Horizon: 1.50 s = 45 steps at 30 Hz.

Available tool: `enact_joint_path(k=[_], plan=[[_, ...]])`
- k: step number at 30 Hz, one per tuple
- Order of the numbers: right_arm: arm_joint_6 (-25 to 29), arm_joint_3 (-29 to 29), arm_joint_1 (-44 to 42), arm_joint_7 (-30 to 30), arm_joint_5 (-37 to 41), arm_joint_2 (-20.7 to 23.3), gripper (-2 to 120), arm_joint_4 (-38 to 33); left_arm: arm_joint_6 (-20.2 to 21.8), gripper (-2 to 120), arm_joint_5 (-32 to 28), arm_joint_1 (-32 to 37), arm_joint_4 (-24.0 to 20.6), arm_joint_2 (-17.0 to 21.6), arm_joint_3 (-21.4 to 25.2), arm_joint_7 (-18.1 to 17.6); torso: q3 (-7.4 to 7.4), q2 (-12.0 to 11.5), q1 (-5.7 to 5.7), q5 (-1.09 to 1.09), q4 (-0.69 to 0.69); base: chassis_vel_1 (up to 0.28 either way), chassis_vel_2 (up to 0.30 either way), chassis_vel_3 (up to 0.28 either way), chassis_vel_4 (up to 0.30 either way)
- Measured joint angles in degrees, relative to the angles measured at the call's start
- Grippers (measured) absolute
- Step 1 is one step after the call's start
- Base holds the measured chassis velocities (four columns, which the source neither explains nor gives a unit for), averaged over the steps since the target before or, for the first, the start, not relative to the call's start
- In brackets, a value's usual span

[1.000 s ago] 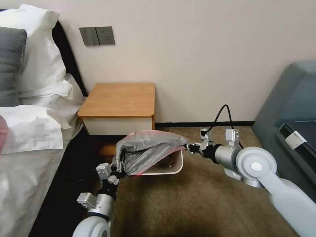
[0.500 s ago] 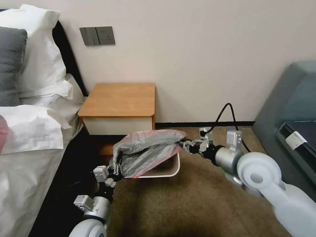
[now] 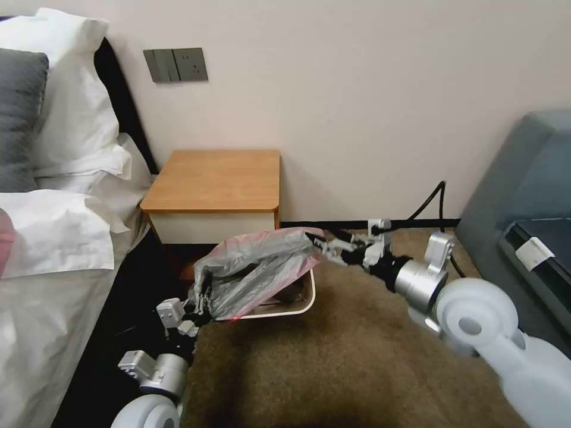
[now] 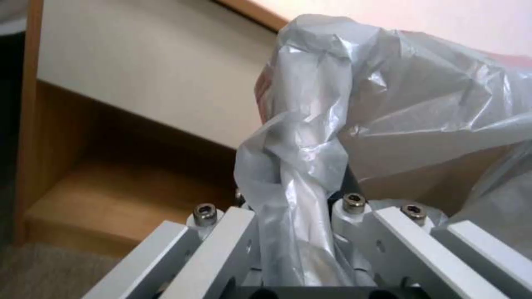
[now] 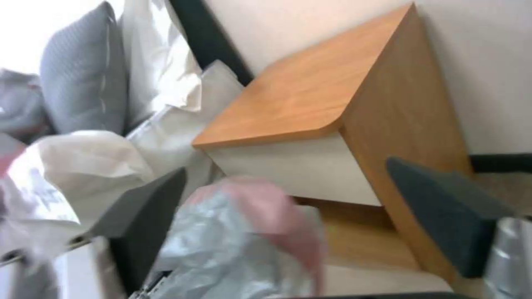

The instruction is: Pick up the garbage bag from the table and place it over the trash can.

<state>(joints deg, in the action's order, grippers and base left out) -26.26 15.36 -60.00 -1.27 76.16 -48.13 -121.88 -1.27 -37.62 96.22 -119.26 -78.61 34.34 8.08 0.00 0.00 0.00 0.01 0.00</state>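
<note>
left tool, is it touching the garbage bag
Touching: the left wrist view shows the garbage bag bunched and pinched in the left tool.

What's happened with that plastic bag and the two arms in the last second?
The right gripper has opened and let go of the garbage bag, lifting slightly toward the wall. The left gripper, still clamped on the bag, drew back toward the robot, dragging bag and trash can leftward. The table stayed put.

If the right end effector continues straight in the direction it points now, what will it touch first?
Probably the thin translucent grey plastic garbage bag directly ahead of the open right end effector, draped over the beige trash can. Depth is uncertain.
</note>
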Motion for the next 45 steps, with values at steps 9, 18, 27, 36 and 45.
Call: enact_joint_path(k=[9, 18, 27, 36, 45], plan=[[-2.53, -0.72, 1.41, 4.27, 12.29, 2.73, 100, 2.87, -0.22, 8, -1.88, -0.80, 0.10, 2.11, 2.79, 5.83, 0.00, 0.00, 0.00, -0.02, -0.01, 0.000, 0.000, 0.000, 0.000], [-2.54, -1.61, 0.99, 3.68, 15.00, 1.09, 83, 2.26, -0.22, 8, -1.58, -0.69, 0.19, 2.35, 2.59, 6.20, 0.00, 0.00, 0.01, -0.01, -0.01, 0.000, 0.000, 0.000, 0.000], [-2.52, -2.21, 0.79, 4.55, 12.94, 0.43, 51, 2.07, -0.15, 8, -1.36, -0.78, 0.19, 2.33, 2.34, 6.38, 0.00, 0.00, 0.01, -0.01, -0.01, 0.000, 0.000, 0.000, 0.000], [-2.14, -2.27, 0.68, 4.56, 12.55, -0.15, 22, 1.69, -0.16, 8, -0.92, -0.79, 0.34, 2.12, 2.08, 6.35, 0.00, 0.00, 0.00, -0.01, -0.01, 0.000, 0.000, 0.000, 0.000], [-1.94, -3.15, 2.17, 2.38, 11.96, -0.76, 0, 2.63, -0.61, 8, -0.37, -0.21, 0.28, 1.52, 1.79, 6.83, 0.00, 0.00, 0.01, -0.01, -0.01, 0.000, 0.000, 0.000, 0.000]])
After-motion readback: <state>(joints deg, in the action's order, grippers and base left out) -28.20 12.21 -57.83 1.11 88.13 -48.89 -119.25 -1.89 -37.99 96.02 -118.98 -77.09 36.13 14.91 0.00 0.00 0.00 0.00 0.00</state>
